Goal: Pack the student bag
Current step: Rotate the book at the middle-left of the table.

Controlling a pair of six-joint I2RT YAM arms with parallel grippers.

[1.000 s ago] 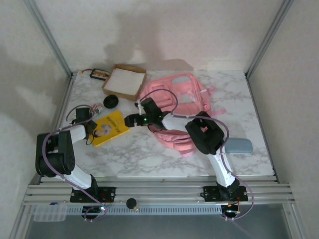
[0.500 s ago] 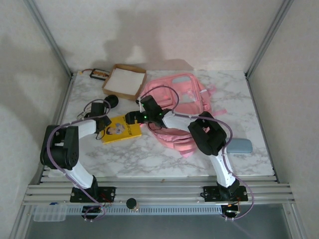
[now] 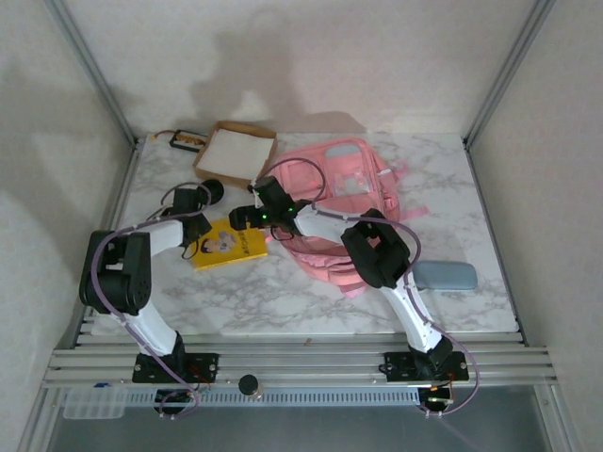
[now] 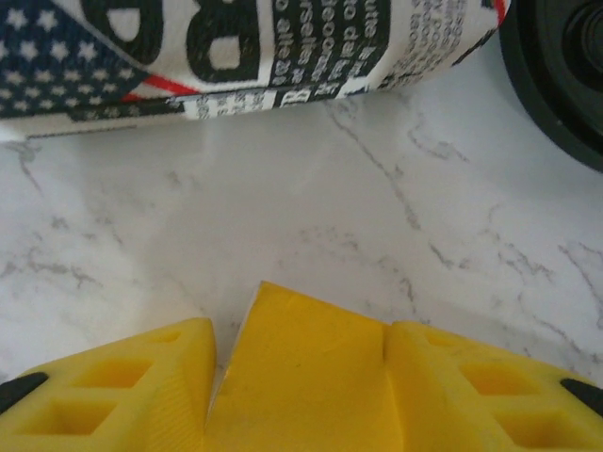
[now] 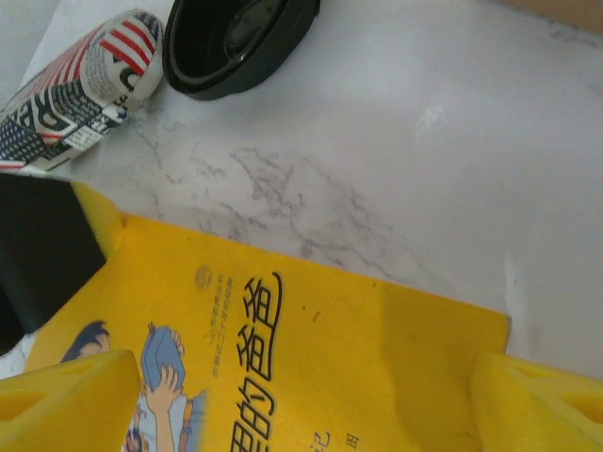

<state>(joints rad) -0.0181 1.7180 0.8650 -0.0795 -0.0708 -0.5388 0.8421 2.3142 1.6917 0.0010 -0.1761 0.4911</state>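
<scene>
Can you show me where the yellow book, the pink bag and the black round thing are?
yellow book [image 5: 311,348]: right wrist view, middle of its cover.
pink bag [image 3: 353,177]: top view, its pale front panel.
black round thing [image 5: 237,42]: right wrist view, its hollow middle.

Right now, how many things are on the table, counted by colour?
Pink: 1, the student bag
Yellow: 1, the book
Brown: 1, the cardboard box
Black: 1, the round lid
Black and orange: 1, the small flat thing
Grey-blue: 1, the pouch
Flag and newsprint pattern: 1, the roll
Total: 7
</scene>
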